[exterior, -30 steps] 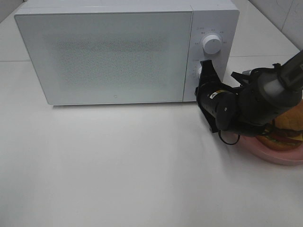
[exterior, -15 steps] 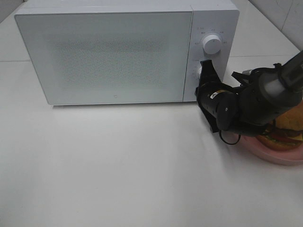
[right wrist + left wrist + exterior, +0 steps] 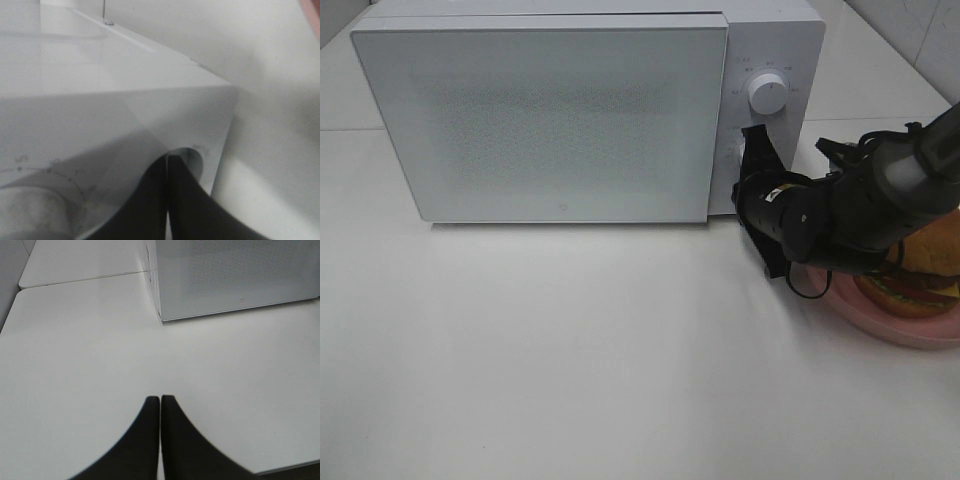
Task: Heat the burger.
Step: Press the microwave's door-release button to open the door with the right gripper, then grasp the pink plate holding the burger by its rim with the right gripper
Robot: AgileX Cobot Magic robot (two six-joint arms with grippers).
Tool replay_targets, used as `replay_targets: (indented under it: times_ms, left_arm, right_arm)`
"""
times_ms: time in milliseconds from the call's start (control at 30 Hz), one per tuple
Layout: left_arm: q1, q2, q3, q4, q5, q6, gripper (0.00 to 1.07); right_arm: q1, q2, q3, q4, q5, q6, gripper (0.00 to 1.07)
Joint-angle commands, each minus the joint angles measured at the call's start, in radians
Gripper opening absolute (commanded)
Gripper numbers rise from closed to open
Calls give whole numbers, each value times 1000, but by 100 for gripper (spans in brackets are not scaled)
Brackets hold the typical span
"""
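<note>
Right pincer: clenched, empty, tips at microwave control panel, centre right of frame
Burger: on pink plate, right edge of frame, lower right of pincer, partly behind right arm
Left pincer: clenched, empty, over desk; right arm judged nearer

The burger, with a brown bun and red and yellow layers, sits upright on a pink plate, only partly in sight.
</note>
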Motion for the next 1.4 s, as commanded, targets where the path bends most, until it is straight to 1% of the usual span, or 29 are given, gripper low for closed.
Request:
replay_targets:
  times_ms: [33, 167, 333, 433, 500, 600, 667, 767, 833, 933, 1000, 1067, 1100, 1167, 1200, 1267, 1300, 1367, 1400]
  left_arm:
    - [2, -19, 0, -2, -7, 3, 0]
    - [2, -19, 0, -2, -7, 3, 0]
    - [2, -19, 0, -2, -7, 3, 0]
    - [2, -19, 0, -2, -7, 3, 0]
    - [2, -19, 0, -2, -7, 3, 0]
    - [2, -19, 0, -2, -7, 3, 0]
    - [2, -19, 0, -2, -7, 3, 0]
    - [2, -19, 0, -2, -7, 3, 0]
    - [2, -19, 0, -2, -7, 3, 0]
    - [2, -19, 0, -2, -7, 3, 0]
    - [2, -19, 0, -2, -7, 3, 0]
    - [2, -19, 0, -2, -7, 3, 0]
    - [2, -19, 0, -2, -7, 3, 0]
    - [2, -19, 0, -2, -7, 3, 0]
    - [2, -19, 0, -2, -7, 3, 0]
    - [2, -19, 0, -2, -7, 3, 0]
    - [2, -19, 0, -2, -7, 3, 0]
    - [2, -19, 0, -2, -7, 3, 0]
    - [2, -19, 0, -2, -7, 3, 0]
  right_arm:
    - [-17, -39, -80, -71, -267, 3, 0]
    - [-17, -39, -80, -69, -290, 3, 1]
    - [-17, -39, -80, -99, -280, 4, 1]
    - [-17, -52, -74, -118, -228, 4, 2]
    - [-14, -80, -43, -118, -187, 4, 3]
    - [-14, -88, -27, -119, -182, 4, 3]
    - [-14, -121, 37, -152, -183, 5, 4]
    - [-14, -132, 55, -175, -183, 8, 4]
    - [-14, -173, 126, -253, -182, 52, 5]
    - [-14, -183, 145, -268, -183, 64, 5]
    - [-14, -217, 209, -331, -185, 84, 5]
    - [-14, -224, 225, -352, -187, 84, 5]
    - [-14, -236, 249, -397, -191, 84, 5]
    - [-14, -237, 260, -416, -192, 83, 5]
    - [-14, -237, 273, -473, -212, 83, 5]
    - [-14, -237, 278, -493, -215, 79, 5]
    - [-14, -237, 281, -533, -225, 75, 6]
    - [-14, -237, 282, -546, -230, 68, 6]
    - [-14, -237, 282, -568, -256, 28, 6]
